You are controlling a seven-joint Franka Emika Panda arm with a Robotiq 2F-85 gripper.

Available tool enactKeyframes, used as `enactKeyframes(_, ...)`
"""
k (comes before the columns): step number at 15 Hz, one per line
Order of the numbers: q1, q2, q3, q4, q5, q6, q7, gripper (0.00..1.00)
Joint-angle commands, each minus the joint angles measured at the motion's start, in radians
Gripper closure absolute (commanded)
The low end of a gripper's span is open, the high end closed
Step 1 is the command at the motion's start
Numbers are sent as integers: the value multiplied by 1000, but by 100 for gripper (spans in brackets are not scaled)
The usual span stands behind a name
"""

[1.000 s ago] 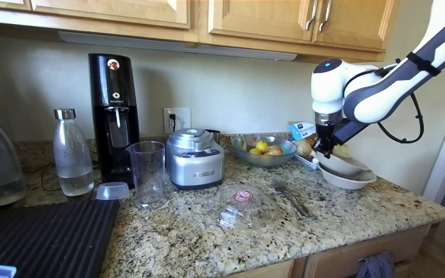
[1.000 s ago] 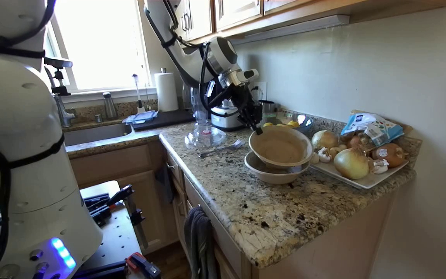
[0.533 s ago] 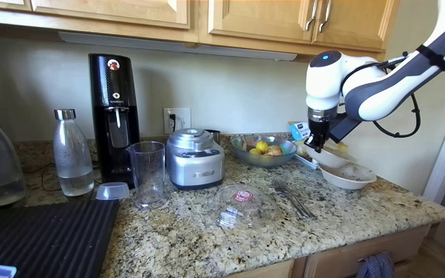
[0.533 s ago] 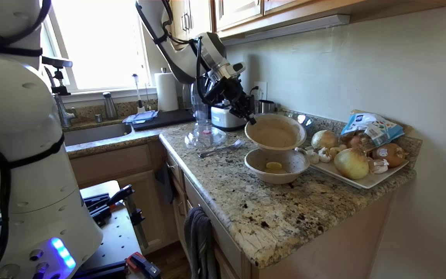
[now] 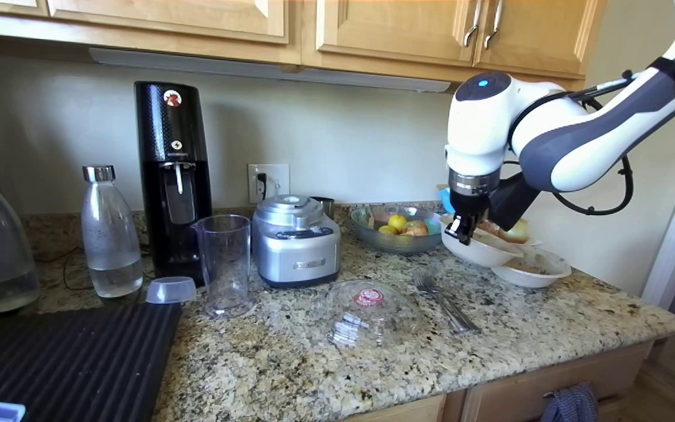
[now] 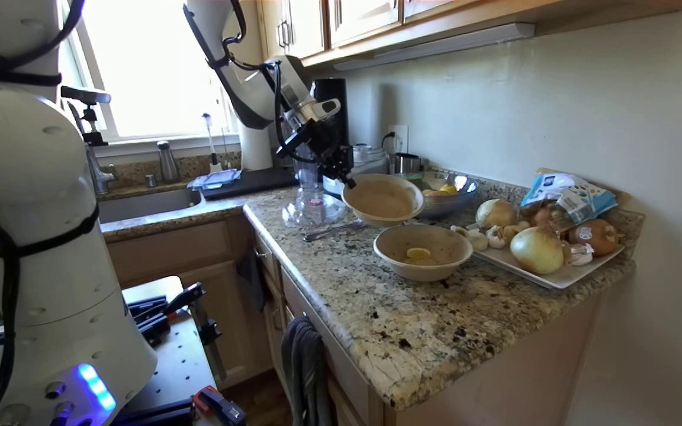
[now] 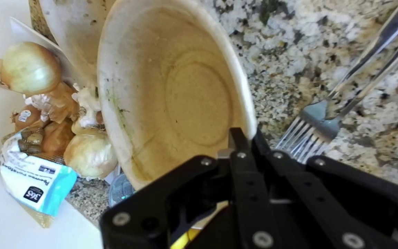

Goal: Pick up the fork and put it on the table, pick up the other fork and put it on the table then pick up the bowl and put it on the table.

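Over the countertop (image 5: 279,369), back from its front edge: gripper (image 7: 249,135), jaws clamped on the rim of a tilted white bowl (image 5: 478,251).
Left to right in an exterior view: two forks (image 5: 453,310) lie overlapping toward the front edge; the white bowl; a second bowl (image 5: 531,279), toward the right corner.

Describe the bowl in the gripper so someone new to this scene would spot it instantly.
Over the speckled granite countertop, find the black gripper. Pinched there by its rim is a wide, tilted off-white bowl. Unlike the similar bowl standing on the countertop with a yellow slice inside, this one is gripped, and only residue shows in it.
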Motion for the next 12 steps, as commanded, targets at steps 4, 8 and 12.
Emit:
enactKeyframes(4,46,-46,61,-46,4,-68,-35,94)
enactKeyframes(8,27,-18,71,-58,113,-28,-108,94)
enactKeyframes(12,19,12,52,-68,210,-33,-177,94)
